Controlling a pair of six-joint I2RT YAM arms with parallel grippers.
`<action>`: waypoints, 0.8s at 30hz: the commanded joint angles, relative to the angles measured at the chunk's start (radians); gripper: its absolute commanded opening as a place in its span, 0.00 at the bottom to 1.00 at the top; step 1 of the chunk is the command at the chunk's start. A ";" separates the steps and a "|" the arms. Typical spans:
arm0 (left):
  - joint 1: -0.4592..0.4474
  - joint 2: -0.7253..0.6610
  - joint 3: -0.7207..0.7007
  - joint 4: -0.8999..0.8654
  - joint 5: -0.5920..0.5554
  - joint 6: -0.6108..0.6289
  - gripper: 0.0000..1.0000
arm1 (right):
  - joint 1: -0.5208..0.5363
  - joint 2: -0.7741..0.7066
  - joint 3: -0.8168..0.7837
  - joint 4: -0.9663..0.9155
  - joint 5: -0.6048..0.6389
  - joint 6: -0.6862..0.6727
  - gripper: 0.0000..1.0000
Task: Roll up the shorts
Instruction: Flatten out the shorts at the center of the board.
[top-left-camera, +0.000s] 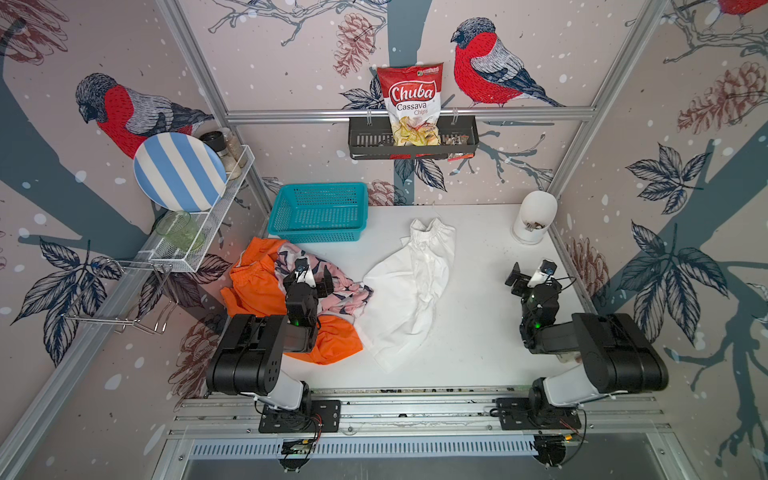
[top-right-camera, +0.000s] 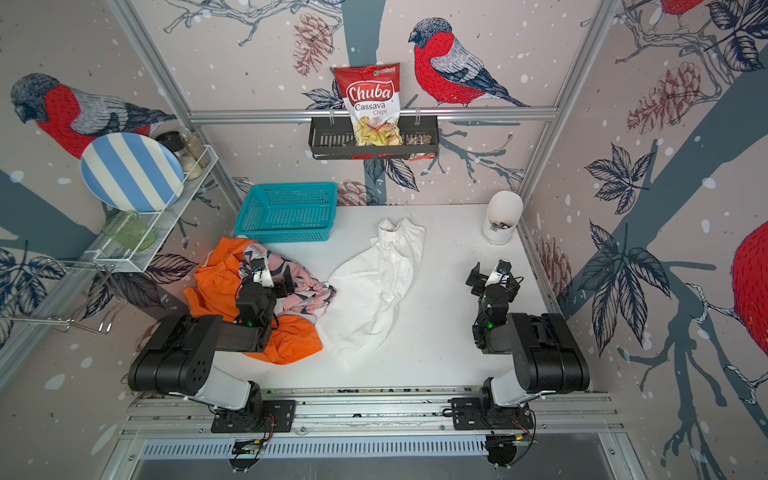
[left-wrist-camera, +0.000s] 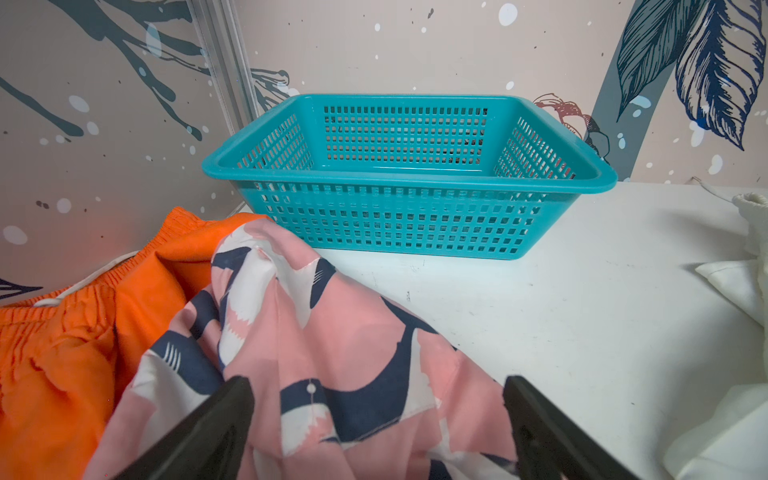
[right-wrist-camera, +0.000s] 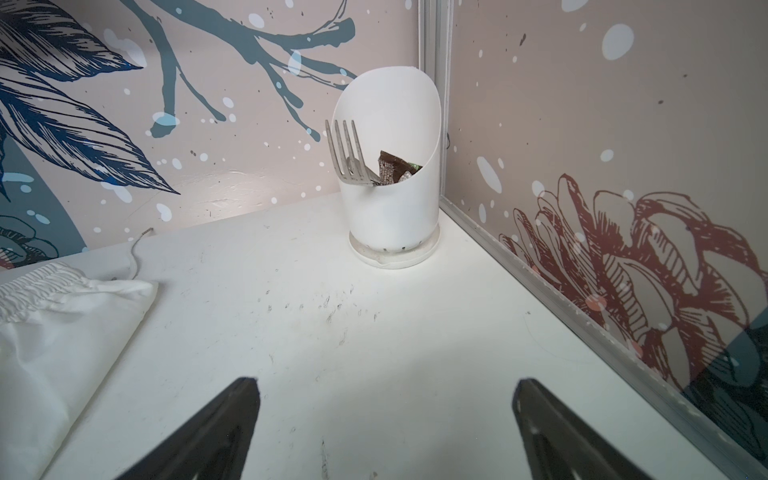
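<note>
Step in hand, as I judge it, is the very first: picking a pair and laying it flat, for none of the three is rolled yet. The left gripper (left-wrist-camera: 379, 388) stands wide open and holds nothing. The pink pair (top-left-camera: 353, 296) lies crumpled right under it, draped over the orange pair (top-left-camera: 257, 293), which spreads below and to the outer side of that gripper. Whether its tips touch the cloth I cannot tell. Beyond it sits the basket (top-left-camera: 319, 185) with nothing in it.

The right gripper (right-wrist-camera: 384, 388) is likewise released, over bare worktop (top-left-camera: 478, 316). The white pair (top-left-camera: 409, 286) lies between the two grippers, nearer the left one, with its waistband pointing away from both arms.

The next move likely calls for both grippers on one pair. The white pair lies alone and is the easier choice: smooth it, then roll it from one end. Choosing the pink pair means pinching one layer only, so the orange pair does not come up with it.
</note>
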 joint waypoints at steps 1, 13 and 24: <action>0.002 -0.002 0.000 0.023 0.004 0.000 0.96 | -0.001 -0.003 0.002 0.013 0.005 0.016 1.00; 0.005 -0.004 -0.002 0.026 0.005 0.001 0.96 | 0.000 -0.004 -0.001 0.018 0.003 0.017 1.00; 0.004 -0.012 -0.001 0.024 -0.001 0.004 0.96 | 0.124 -0.218 0.116 -0.340 0.144 -0.020 1.00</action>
